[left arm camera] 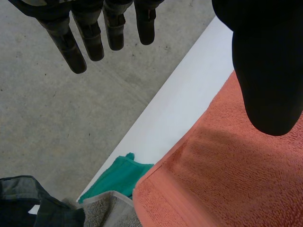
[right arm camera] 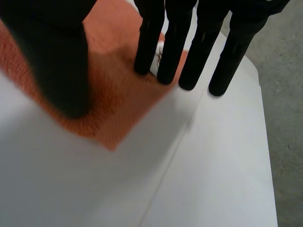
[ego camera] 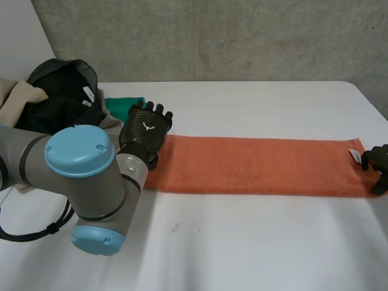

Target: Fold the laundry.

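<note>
An orange towel lies as a long flat strip across the white table. My left hand hovers over the strip's left end, open, its fingers straight and its thumb spread wide above the orange towel. My right hand is at the strip's right end, also open. There its straight fingers rest their tips on the orange towel near the corner, by a small white tag, and the thumb stands apart over the cloth.
A pile of laundry sits at the table's back left: a black garment, a beige cloth, a green cloth and a grey towel. The table's far edge runs close behind the left hand.
</note>
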Tool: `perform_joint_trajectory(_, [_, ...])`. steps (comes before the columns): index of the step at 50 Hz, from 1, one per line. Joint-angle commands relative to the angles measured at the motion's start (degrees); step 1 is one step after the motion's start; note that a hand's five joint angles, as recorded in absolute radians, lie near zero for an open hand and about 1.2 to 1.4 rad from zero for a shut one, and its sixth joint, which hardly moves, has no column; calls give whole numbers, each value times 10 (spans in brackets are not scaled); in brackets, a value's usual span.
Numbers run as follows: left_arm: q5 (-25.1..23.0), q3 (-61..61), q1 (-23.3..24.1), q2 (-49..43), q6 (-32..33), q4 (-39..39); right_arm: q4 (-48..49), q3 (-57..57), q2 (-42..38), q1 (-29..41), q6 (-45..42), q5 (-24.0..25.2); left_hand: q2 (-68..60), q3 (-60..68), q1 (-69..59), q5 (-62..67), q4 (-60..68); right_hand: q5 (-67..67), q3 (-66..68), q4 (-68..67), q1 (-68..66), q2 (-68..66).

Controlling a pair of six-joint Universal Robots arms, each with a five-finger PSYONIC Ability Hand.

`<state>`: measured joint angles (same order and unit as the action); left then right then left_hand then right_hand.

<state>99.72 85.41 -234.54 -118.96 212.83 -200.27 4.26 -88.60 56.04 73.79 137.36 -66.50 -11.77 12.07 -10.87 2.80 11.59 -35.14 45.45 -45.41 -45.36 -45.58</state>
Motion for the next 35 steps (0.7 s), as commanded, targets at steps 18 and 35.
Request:
perform_joint_trajectory(18, [0, 65, -7, 103, -11, -4, 92, 53, 65, 86, -93, -123, 18, -21, 9, -28, -16, -349, 346, -346, -346, -344])
perform_joint_trajectory(35, [0, 78, -8, 117, -42, -4, 206, 55, -8, 506, -75, -3, 18, -21, 9, -28, -16, -349, 346, -346, -346, -344])
